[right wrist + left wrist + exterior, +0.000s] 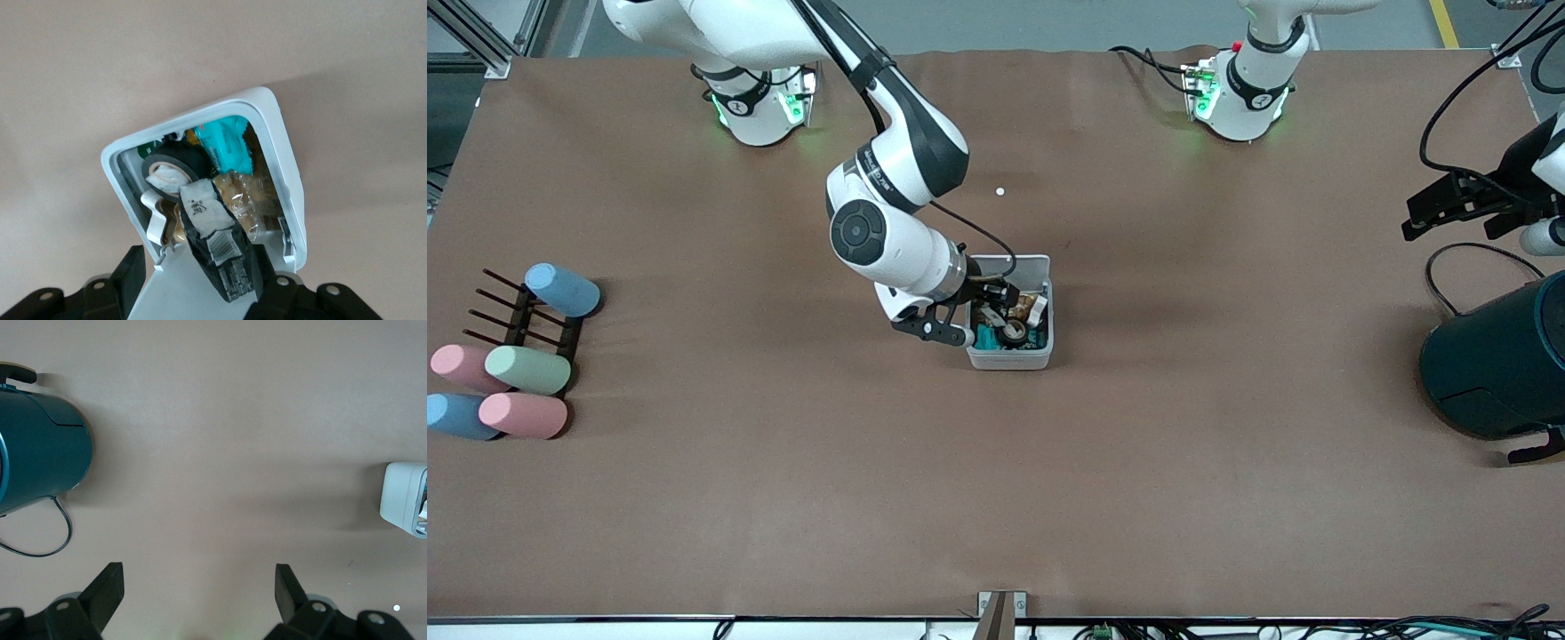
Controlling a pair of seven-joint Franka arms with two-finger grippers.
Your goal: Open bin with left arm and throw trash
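The bin (1009, 356) (283, 167) (399, 495) is set near the middle of the table (996, 498), well apart from both ends, with its lid (1009, 263) (167, 293) swung up and back toward the robots' bases. The right gripper (989, 300) (200, 283) is held over the open bin, tilted down into it. Its fingers (130, 267) are spread apart, and a black printed packet (223, 257) is seen between them, its lower end resting on the heap inside the bin; a clear gap is seen between the packet and one finger, while contact with the second finger cannot be made out. A black tape roll (170, 167) (1014, 333) is lodged in the bin, with a white curled strip (155, 217) just beside it, and a teal wrapper (227, 143) (989, 339) and some clear-wrapped brown pieces (240, 197) are packed in alongside. The left gripper (1432, 213) (200, 587) is parked at the left arm's end of the table, over bare tabletop near a large dark teal cylinder (1494, 364) (40, 450); its fingers (107, 587) are opened wide and nothing is held between them. A tiny white speck (1000, 191) lies on the table farther from the front camera than the bin. At the right arm's end, pastel cylinders (525, 391) are gathered around a dark rack (516, 316).
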